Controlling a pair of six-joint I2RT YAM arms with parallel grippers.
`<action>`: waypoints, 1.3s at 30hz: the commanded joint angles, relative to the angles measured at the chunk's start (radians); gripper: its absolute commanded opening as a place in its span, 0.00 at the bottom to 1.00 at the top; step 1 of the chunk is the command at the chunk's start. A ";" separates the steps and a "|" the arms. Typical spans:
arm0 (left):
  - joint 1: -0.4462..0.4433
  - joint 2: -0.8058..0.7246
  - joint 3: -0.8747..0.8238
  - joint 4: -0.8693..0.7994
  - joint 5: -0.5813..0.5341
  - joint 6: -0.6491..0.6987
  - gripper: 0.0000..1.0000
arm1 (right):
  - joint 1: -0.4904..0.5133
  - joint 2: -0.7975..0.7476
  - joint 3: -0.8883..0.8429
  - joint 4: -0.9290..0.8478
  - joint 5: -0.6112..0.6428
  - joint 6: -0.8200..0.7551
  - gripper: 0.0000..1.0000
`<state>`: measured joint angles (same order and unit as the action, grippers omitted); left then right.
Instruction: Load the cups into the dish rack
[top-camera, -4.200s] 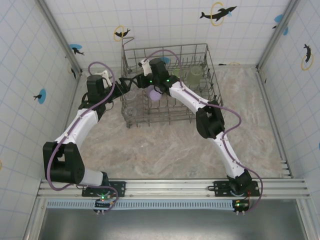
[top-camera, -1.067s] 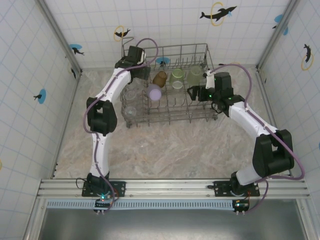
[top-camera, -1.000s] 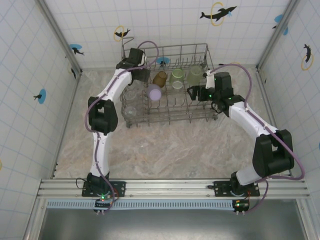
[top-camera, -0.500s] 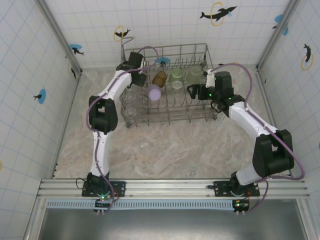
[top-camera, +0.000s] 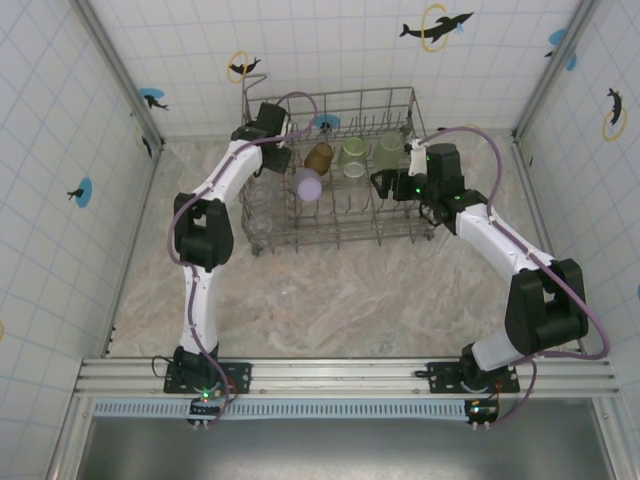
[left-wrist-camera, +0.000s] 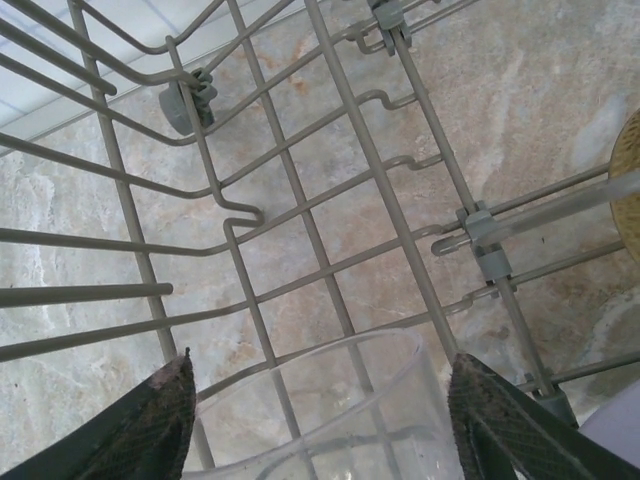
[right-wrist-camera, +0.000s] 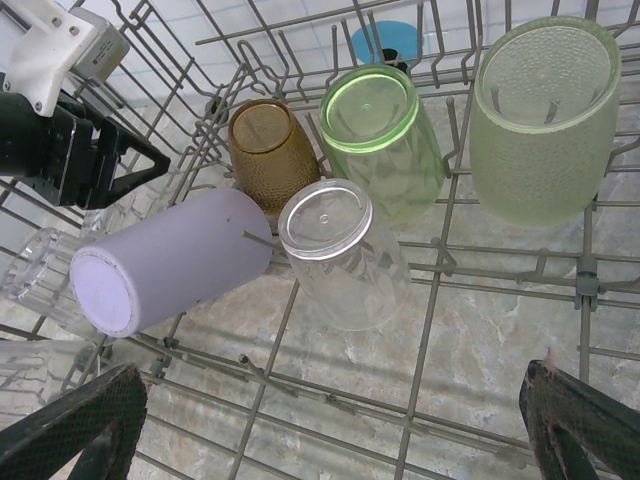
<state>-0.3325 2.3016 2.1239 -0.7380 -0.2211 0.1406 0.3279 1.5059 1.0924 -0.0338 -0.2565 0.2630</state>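
Note:
The grey wire dish rack (top-camera: 330, 98) stands at the back of the table. Inside it lie an amber cup (right-wrist-camera: 265, 140), two green cups (right-wrist-camera: 385, 135) (right-wrist-camera: 540, 115), a lilac cup (right-wrist-camera: 170, 260) on its side and a clear cup (right-wrist-camera: 340, 250). My left gripper (top-camera: 277, 150) hangs over the rack's back left corner, open around another clear cup (left-wrist-camera: 320, 410) whose rim sits between both fingers (left-wrist-camera: 165, 420). My right gripper (right-wrist-camera: 330, 440) hovers open above the rack floor at the right, holding nothing.
More clear cups (top-camera: 258, 205) rest in the rack's left column. Upright tines (right-wrist-camera: 440, 250) and wire walls (left-wrist-camera: 330, 100) surround both grippers. Tiled walls close in the back and sides, and open marble table (top-camera: 340, 290) lies in front of the rack.
Since 4.2 s ago the left arm has stretched to the rack's back left corner and the right arm has pulled back to the right side. In the last second the left gripper shifted slightly.

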 joint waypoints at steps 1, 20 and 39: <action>0.001 -0.001 -0.001 -0.062 -0.020 0.020 0.72 | 0.008 -0.016 0.017 0.027 -0.003 0.005 0.99; -0.015 -0.059 0.038 -0.111 0.128 -0.057 0.46 | 0.055 0.068 0.109 0.051 -0.228 -0.143 0.99; -0.023 -0.415 -0.164 0.115 -0.169 -0.300 0.97 | 0.156 0.478 0.492 0.088 -0.443 -0.329 0.99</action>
<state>-0.3592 1.8751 1.9827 -0.6510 -0.2558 -0.1303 0.4778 1.9438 1.5040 0.0257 -0.6556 -0.0212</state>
